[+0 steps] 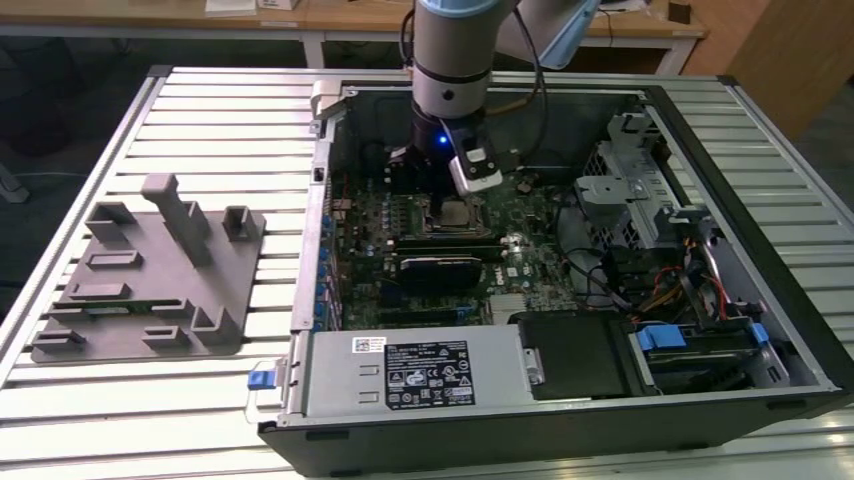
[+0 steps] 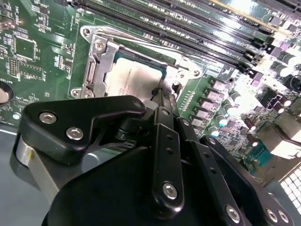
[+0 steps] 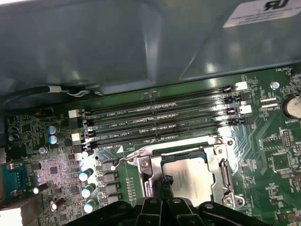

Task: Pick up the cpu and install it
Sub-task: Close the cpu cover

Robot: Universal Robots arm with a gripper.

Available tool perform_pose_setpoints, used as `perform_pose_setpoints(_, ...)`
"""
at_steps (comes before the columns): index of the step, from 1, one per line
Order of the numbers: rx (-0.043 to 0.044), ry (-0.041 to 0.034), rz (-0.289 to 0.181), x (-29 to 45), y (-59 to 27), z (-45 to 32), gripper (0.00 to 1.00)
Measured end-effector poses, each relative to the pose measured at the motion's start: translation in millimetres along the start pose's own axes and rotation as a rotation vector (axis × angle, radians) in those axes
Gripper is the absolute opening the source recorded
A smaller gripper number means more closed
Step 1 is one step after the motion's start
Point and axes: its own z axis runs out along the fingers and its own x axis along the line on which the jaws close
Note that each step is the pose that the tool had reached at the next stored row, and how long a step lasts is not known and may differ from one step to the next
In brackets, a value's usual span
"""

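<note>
The cpu (image 1: 458, 211) lies flat inside the metal socket frame (image 2: 97, 59) on the green motherboard of the open computer case. Its silver top shows in both wrist views (image 2: 134, 77) (image 3: 193, 175). My gripper (image 1: 450, 197) hangs straight over the socket, low in the case. Its black fingers meet in a narrow tip (image 2: 162, 92) (image 3: 163, 181) at one edge of the cpu, with no gap between them. Whether the tip touches the chip I cannot tell. The part of the chip behind the fingers is hidden.
Empty memory slots (image 3: 160, 123) run beside the socket. A black rectangular component (image 1: 441, 270) sits nearer the case front, with the power supply (image 1: 414, 372) and drive cage (image 1: 641, 190) around it. A grey tray (image 1: 147, 275) with upright blocks stands on the slatted table at the exterior view's left.
</note>
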Motion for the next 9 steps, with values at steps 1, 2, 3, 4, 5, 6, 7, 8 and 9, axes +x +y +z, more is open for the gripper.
perform_pose_setpoints(1, -0.0034, 0.0007, -0.002, 0.2, -0.1, 0.7, 0.11)
perform_pose_setpoints(2, -0.0075, 0.0015, -0.005, 0.5, -0.2, 1.5, 0.11)
perform_pose_setpoints(3, -0.0112, 0.0024, -0.009, 0.7, -0.2, 2.1, 0.11)
perform_pose_setpoints(4, -0.0140, 0.0030, -0.012, 0.9, -0.3, 2.6, 0.11)
perform_pose_setpoints(5, -0.0157, 0.0035, -0.015, 1.4, -0.4, 2.9, 0.11)
perform_pose_setpoints(6, -0.0164, 0.0036, -0.017, 2.0, -0.5, 3.1, 0.11)
perform_pose_setpoints(7, -0.0165, 0.0037, -0.019, 2.7, -0.6, 3.4, 0.11)
perform_pose_setpoints(8, -0.0164, 0.0038, -0.020, 3.2, -0.8, 3.6, 0.11)
perform_pose_setpoints(9, -0.0163, 0.0039, -0.022, 3.6, -0.9, 3.8, 0.11)
